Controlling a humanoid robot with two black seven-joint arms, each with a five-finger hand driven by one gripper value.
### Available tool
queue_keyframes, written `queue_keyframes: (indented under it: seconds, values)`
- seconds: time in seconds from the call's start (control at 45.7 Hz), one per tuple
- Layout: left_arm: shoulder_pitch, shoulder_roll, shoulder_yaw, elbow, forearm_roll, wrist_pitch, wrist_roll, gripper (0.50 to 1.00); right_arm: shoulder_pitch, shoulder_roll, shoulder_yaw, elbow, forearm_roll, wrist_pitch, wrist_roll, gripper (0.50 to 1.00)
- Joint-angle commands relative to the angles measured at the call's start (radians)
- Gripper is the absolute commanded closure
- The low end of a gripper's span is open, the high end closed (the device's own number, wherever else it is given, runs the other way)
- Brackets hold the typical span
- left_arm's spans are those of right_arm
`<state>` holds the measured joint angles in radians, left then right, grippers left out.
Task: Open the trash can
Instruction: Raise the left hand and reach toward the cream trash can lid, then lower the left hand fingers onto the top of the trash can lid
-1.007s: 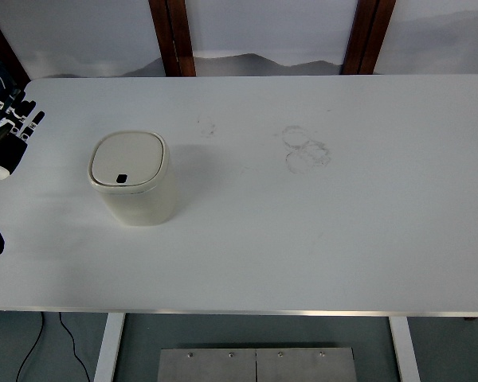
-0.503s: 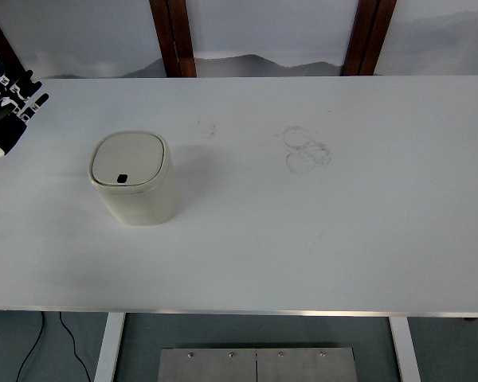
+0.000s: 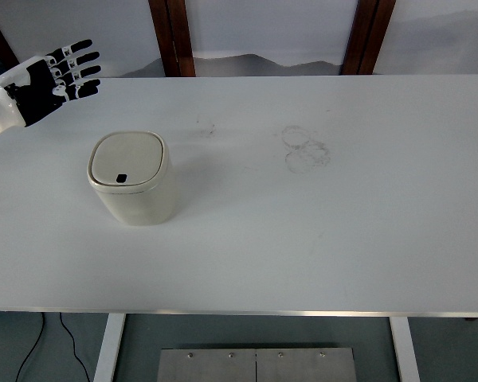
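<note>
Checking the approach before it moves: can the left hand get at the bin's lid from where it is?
Probably yes. The left hand is open at the table's far left corner, and only bare table lies between it and the bin, whose lid is shut and uncovered.

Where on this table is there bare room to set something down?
Nearly everywhere: the table is bare right of the trash can, apart from faint ring marks. The only busy area is the far-left corner, where the left hand hovers, fingers spread.
</note>
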<state>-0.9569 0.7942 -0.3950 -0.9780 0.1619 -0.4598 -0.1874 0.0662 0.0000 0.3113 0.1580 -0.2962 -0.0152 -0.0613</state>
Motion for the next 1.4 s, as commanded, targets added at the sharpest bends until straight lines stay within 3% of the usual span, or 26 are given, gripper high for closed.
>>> queue_keyframes:
  seconds: [0.0, 0.131, 0.372, 0.722, 1.072, 1.226, 1.379]
  values:
    - [-0.046, 0.034, 0.065, -0.04, 0.047, -0.007, 0.0, 0.5, 0.0, 0.0, 0.0, 0.0, 0.0, 0.0, 0.0, 0.505]
    - [-0.137, 0.08, 0.174, -0.1, 0.125, -0.031, 0.002, 0.5, 0.0, 0.0, 0.0, 0.0, 0.0, 0.0, 0.0, 0.505]
    - [-0.272, 0.129, 0.321, -0.163, 0.318, -0.151, 0.003, 0.5, 0.0, 0.0, 0.0, 0.0, 0.0, 0.0, 0.0, 0.505]
    - [-0.329, 0.177, 0.344, -0.185, 0.533, -0.151, 0.005, 0.5, 0.0, 0.0, 0.0, 0.0, 0.0, 0.0, 0.0, 0.505]
    - [-0.356, 0.16, 0.344, -0.218, 0.571, -0.151, 0.005, 0.5, 0.0, 0.0, 0.0, 0.0, 0.0, 0.0, 0.0, 0.505]
    - [-0.365, 0.163, 0.344, -0.241, 0.57, -0.151, 0.103, 0.5, 0.0, 0.0, 0.0, 0.0, 0.0, 0.0, 0.0, 0.505]
    - [-0.364, 0.172, 0.346, -0.241, 0.57, -0.151, 0.111, 0.5, 0.0, 0.0, 0.0, 0.0, 0.0, 0.0, 0.0, 0.505]
